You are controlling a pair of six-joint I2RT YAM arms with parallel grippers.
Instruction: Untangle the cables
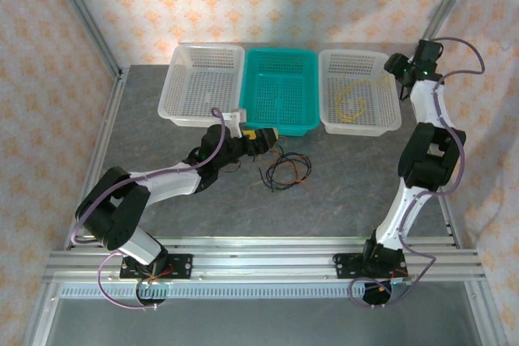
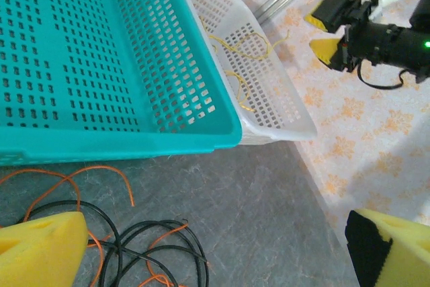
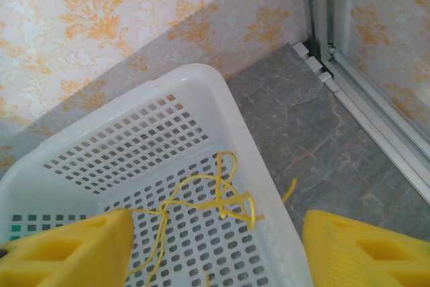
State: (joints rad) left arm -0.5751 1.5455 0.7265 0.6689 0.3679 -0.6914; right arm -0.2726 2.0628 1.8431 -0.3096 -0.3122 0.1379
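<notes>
Black cable (image 1: 281, 174) and brownish-orange cable (image 1: 298, 161) lie tangled in loose loops on the grey table, just in front of the teal basket (image 1: 280, 119). My left gripper (image 1: 261, 140) hovers open to the left of them, nothing between its yellow fingers (image 2: 40, 250). In the left wrist view the black loops (image 2: 154, 223) and an orange strand (image 2: 94, 167) sit at the lower left. A yellow cable (image 3: 219, 203) lies coiled in the right white basket (image 3: 201, 82). My right gripper (image 1: 397, 66) hangs open over that basket's right rim, empty.
A second white basket (image 1: 203, 111) stands at the back left, touching the teal one. The three baskets form a row along the wallpapered back wall. Aluminium frame posts (image 3: 322, 11) rise at the corners. Bare grey tabletop (image 1: 340, 188) lies in front of the baskets.
</notes>
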